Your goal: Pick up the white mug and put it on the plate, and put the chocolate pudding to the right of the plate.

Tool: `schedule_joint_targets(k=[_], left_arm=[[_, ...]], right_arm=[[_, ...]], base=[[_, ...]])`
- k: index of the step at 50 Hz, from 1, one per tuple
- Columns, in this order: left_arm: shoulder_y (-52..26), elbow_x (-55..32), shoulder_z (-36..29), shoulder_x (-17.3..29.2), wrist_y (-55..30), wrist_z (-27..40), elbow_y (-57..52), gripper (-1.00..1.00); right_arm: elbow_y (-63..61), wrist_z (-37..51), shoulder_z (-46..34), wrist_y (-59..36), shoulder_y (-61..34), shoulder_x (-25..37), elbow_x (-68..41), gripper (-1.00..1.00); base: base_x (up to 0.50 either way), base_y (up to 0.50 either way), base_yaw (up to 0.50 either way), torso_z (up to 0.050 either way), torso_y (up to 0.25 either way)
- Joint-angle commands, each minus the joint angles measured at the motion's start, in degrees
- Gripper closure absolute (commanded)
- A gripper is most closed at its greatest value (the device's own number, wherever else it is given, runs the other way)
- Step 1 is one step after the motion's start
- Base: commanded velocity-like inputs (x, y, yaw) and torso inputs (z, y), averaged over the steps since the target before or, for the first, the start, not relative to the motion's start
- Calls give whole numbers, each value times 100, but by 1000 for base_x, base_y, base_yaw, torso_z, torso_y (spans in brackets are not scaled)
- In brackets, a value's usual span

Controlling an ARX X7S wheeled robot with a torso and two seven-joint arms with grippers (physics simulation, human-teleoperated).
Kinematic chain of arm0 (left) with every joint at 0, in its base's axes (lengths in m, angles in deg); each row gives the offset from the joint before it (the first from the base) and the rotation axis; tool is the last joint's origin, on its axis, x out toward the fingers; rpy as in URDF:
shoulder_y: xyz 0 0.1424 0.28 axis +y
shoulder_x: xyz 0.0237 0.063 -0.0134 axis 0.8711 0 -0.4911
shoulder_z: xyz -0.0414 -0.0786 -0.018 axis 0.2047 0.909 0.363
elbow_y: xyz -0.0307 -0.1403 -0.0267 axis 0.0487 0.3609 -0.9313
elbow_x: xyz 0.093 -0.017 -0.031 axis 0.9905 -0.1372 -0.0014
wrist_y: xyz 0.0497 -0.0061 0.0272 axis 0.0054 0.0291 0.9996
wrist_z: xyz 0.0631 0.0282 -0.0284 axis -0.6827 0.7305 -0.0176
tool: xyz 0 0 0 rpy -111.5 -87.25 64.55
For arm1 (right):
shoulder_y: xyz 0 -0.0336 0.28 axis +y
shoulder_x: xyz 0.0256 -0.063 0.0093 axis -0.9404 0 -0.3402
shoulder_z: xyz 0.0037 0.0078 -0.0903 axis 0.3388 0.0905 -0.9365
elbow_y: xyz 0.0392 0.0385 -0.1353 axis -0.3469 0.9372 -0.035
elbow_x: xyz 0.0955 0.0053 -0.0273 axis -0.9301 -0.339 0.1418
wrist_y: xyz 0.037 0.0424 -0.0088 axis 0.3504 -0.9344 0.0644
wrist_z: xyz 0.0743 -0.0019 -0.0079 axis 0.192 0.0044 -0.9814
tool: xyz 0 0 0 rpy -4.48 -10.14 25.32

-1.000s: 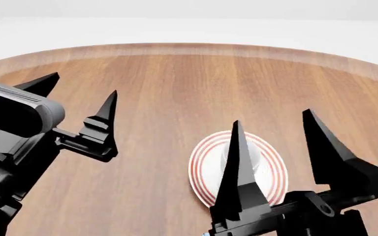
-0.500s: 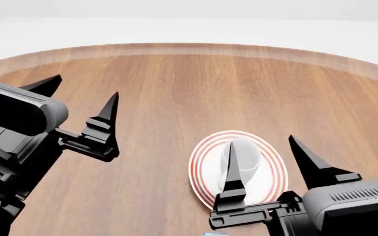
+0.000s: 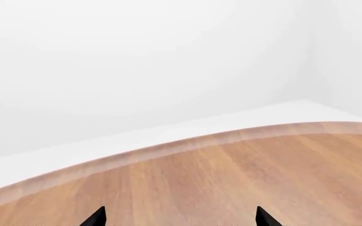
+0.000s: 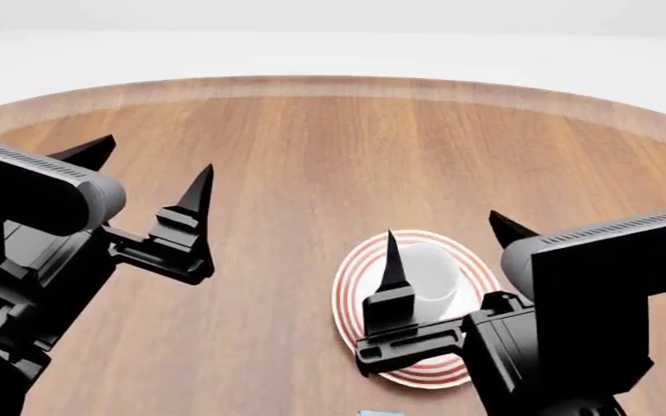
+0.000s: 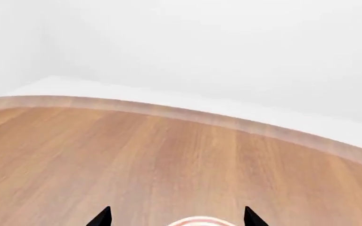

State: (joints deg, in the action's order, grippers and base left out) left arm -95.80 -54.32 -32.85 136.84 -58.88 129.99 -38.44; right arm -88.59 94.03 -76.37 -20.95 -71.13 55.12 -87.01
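The white mug (image 4: 435,279) stands upright on the plate (image 4: 350,299), a round white plate with red rings, in the near middle of the head view. My right gripper (image 4: 444,232) is open and empty, and its fingers straddle the mug from the near side. The right wrist body hides the plate's right part. In the right wrist view only the plate's rim (image 5: 200,221) shows between the open fingertips (image 5: 102,217). My left gripper (image 4: 153,160) is open and empty over bare table to the left. The chocolate pudding cannot be made out; only a light-blue sliver (image 4: 377,412) shows at the head view's bottom edge.
The round wooden table (image 4: 310,147) has a curved far edge with white floor and wall beyond. The left wrist view shows bare wood (image 3: 231,179) and that edge past the open left gripper (image 3: 179,219).
My right arm has moved so its wrist body now rises into the head view and covers the plate's right side; the fingers look smaller and more upright. The left arm shifted only slightly.
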Motion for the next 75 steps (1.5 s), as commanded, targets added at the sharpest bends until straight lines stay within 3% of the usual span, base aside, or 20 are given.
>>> schedule_joint_targets(k=[1,6,11,15,18,27,39,56,75], left_arm=[[48,45,135,-140,74,-159,42,-100],[111,67,120,-149,124,-166,57,-100],[165,51,111,-161,173,-187,94,-100],[201,50,107,-156,206,-193,91,-100],[228,59,103,-154,229,-202,100,-100],[318,94,89,-143,303,-238,141,-100],[397,132,69,-201,351,-287,215,-100],[524,164,44,-231,438,-340,269,-100],[645,124,44,-204,542,-358,280,-100]], right_arm=[[0,0,-113,45,78,-139,-327,-100],[0,0,515,-362,1210,9,-88,-100],[0,0,1932,-1344,2774,-96,-26,-100],[0,0,3397,-2506,4358,-523,19,-100],[0,0,4272,-3247,4988,-885,-123,-100],[0,0,5717,-4865,6191,-1913,-281,-100],[0,-1,6436,-5957,7058,-2671,-249,-100],[1,-1,7121,-6804,7733,-3336,-321,-100],[133,-3,7686,-6793,8299,-3574,-486,-100]], base=[[0,0,0,0,0],[0,0,0,0,0],[0,0,0,0,0],[0,0,0,0,0],[0,0,0,0,0],[0,0,0,0,0],[0,0,0,0,0],[0,0,0,0,0],[0,0,0,0,0]])
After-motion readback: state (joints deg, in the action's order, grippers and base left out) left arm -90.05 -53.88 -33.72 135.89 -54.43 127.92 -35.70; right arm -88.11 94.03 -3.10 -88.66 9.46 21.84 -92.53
